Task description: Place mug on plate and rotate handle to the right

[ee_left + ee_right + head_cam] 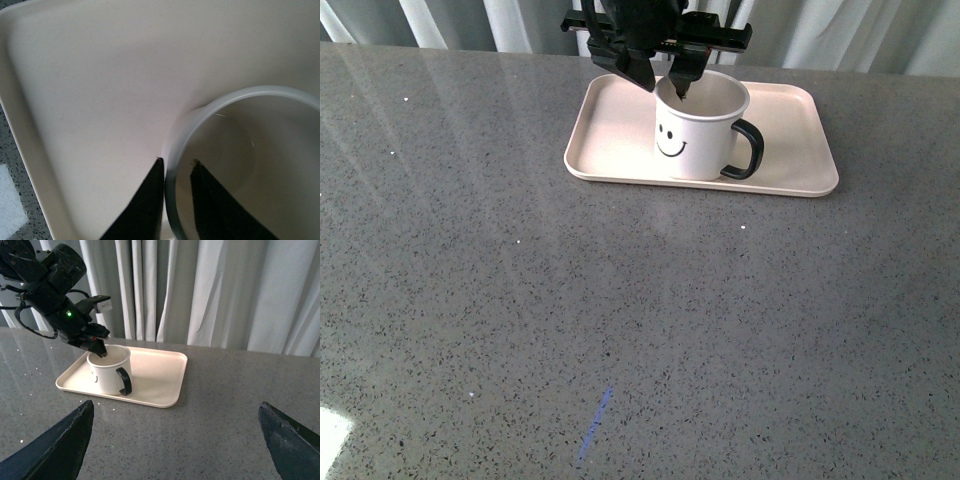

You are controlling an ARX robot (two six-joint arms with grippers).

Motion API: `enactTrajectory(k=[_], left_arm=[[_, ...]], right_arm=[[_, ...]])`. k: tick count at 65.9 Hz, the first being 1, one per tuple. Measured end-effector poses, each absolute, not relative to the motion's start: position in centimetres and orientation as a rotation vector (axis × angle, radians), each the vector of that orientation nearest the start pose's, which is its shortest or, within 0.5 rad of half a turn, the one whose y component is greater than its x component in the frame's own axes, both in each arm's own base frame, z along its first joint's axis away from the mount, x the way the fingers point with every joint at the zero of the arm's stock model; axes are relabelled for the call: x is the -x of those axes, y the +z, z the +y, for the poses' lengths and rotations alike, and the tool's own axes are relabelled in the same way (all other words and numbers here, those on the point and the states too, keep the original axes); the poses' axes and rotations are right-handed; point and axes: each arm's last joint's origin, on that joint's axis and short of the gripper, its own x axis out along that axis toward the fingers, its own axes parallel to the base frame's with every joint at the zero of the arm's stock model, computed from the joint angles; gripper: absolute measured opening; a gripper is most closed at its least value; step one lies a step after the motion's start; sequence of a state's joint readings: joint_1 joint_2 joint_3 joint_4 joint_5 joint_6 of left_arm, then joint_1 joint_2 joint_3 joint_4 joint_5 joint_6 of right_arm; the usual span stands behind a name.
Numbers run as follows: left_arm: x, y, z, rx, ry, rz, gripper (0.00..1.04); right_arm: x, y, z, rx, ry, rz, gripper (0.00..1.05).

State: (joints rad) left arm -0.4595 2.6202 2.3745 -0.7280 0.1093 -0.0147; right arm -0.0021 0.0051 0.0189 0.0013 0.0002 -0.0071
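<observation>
Speckled grey countertop (620,330), pale curtains (210,290) behind

The mug (698,135) stands on the plate (790,165), handle (748,150) pointing right.

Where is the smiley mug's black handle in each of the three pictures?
Front view: the handle sticks out from the mug toward the picture's right, over the plate.
Left wrist view: the handle is not in it; only the mug's rim shows, with the left pincer straddling it.
Right wrist view: the handle faces the camera, on the mug's near side.
Shared landmark: the pale pink plate.
</observation>
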Motion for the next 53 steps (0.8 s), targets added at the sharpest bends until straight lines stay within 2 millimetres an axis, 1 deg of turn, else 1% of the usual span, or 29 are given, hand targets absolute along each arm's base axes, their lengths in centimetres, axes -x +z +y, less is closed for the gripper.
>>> enactTrajectory(k=[3,5,6,9,13,16,20,23,27,33,35,37,41,44,49,53], left_arm=[[-49.6,15.4,-25.0,-0.162,-0.517,0.974,0.53],[-49.6,15.4,-25.0,-0.164,-0.517,0.973,0.57],[-49.6,15.4,-25.0,-0.164,-0.518,0.972,0.61],[-49.6,15.3,-25.0,-0.166,-0.519,0.969,0.66],[-49.6,15.1,-25.0,-0.173,-0.521,0.963,0.76],[-49.4,15.1,-24.9,-0.176,-0.522,0.962,0.82],[-49.2,15.1,-24.6,-0.181,-0.523,0.958,0.92],[-49.1,15.2,-24.4,-0.183,-0.523,0.953,0.97],[-48.7,15.6,-23.9,-0.189,-0.516,0.939,0.96],[-48.1,17.1,-22.9,-0.188,-0.511,0.901,0.96],[-47.6,18.3,-22.2,-0.183,-0.505,0.871,0.96],[-47.4,18.8,-21.8,-0.179,-0.502,0.858,0.96],[-46.8,20.6,-20.5,-0.163,-0.491,0.812,0.96],[-46.5,21.6,-19.7,-0.152,-0.482,0.786,0.96],[-46.0,22.8,-18.2,-0.138,-0.450,0.741,0.96],[-45.6,23.3,-17.1,-0.125,-0.425,0.710,0.96]], right_arm=[[-9.7,17.0,0.0,0.007,-0.002,-0.015,0.96],[-9.7,17.0,0.0,0.007,-0.002,-0.015,0.96],[-9.7,17.0,0.0,0.007,-0.002,-0.015,0.96],[-9.7,17.0,0.0,0.007,-0.002,-0.015,0.96],[-9.7,17.0,0.0,0.007,-0.002,-0.015,0.96],[-9.7,17.0,0.0,0.007,-0.002,-0.015,0.96],[-9.7,17.0,0.0,0.007,-0.002,-0.015,0.96],[-9.7,17.0,0.0,0.007,-0.002,-0.015,0.96],[-9.7,17.0,0.0,0.007,-0.002,-0.015,0.96],[-9.7,17.0,0.0,0.007,-0.002,-0.015,0.96],[-9.7,17.0,0.0,0.007,-0.002,-0.015,0.96],[-9.7,17.0,0.0,0.007,-0.002,-0.015,0.96],[-9.7,17.0,0.0,0.007,-0.002,-0.015,0.96],[-9.7,17.0,0.0,0.007,-0.002,-0.015,0.96],[-9.7,17.0,0.0,0.007,-0.002,-0.015,0.96],[-9.7,17.0,0.0,0.007,-0.002,-0.015,0.96]])
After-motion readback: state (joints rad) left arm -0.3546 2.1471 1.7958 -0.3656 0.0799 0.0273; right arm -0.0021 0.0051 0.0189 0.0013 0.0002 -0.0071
